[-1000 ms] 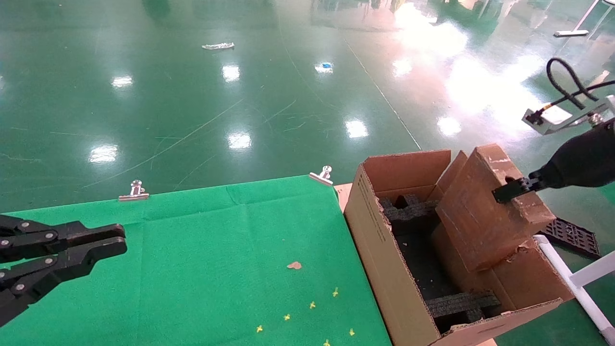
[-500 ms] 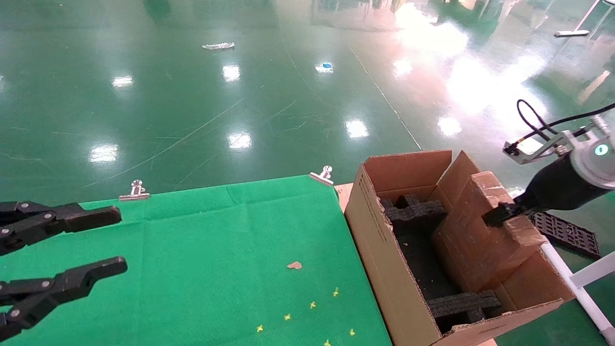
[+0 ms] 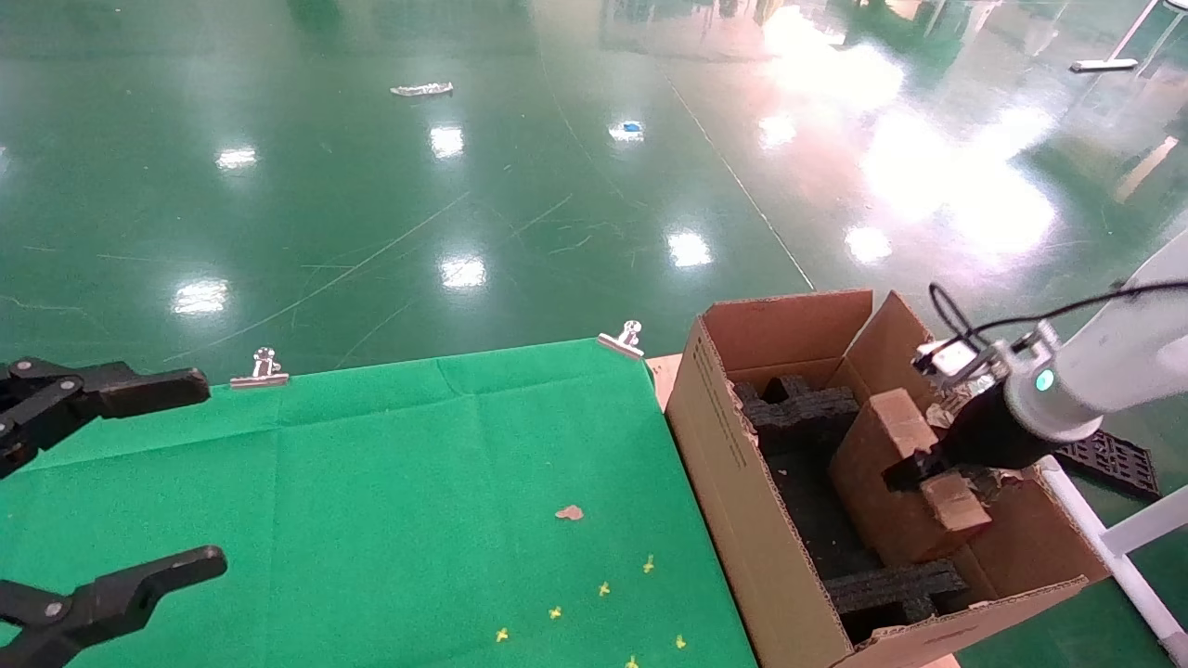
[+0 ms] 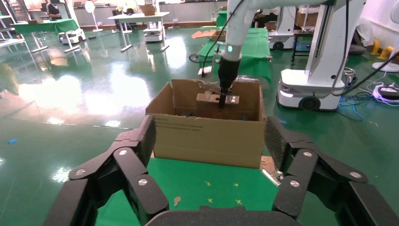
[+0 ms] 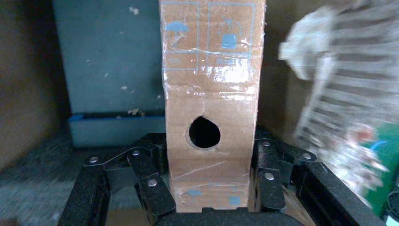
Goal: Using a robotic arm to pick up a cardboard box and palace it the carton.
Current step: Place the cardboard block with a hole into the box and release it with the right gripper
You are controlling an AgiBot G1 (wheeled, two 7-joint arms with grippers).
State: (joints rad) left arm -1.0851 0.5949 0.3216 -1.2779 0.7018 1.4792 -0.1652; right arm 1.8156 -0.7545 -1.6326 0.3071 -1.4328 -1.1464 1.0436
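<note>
The right gripper (image 3: 914, 471) is clamped on the cardboard box (image 3: 896, 492), one black finger (image 5: 150, 181) pressed flat against each broad side; in the right wrist view the box (image 5: 210, 101) stands between the fingers with its small round hole facing the camera and printed blue symbols on its far end (an umbrella among them). The robotic arm (image 3: 1081, 376), white with a black wrist and a lit green dot, reaches in from the right and angles down into the carton (image 3: 742, 482); the box sits tilted inside the carton's right half, against the right wall, its lower part below the rim and its top edge showing above it; black foam pieces (image 3: 800, 405) lie at the carton's far end and near end, with dark floor between them. The carton stands just beside the right edge of the green cloth (image 3: 399, 501), its flaps upright.

The left gripper (image 3: 102, 492) hangs over the left part of the cloth with its jaws spread wide and nothing between them; from its wrist view the carton (image 4: 209, 136) and the other arm (image 4: 233, 35) show farther off. Two metal clips (image 3: 259, 368) pin the cloth's far edge; a small brown scrap (image 3: 568, 512) and yellow marks (image 3: 603, 588) lie on it.
</note>
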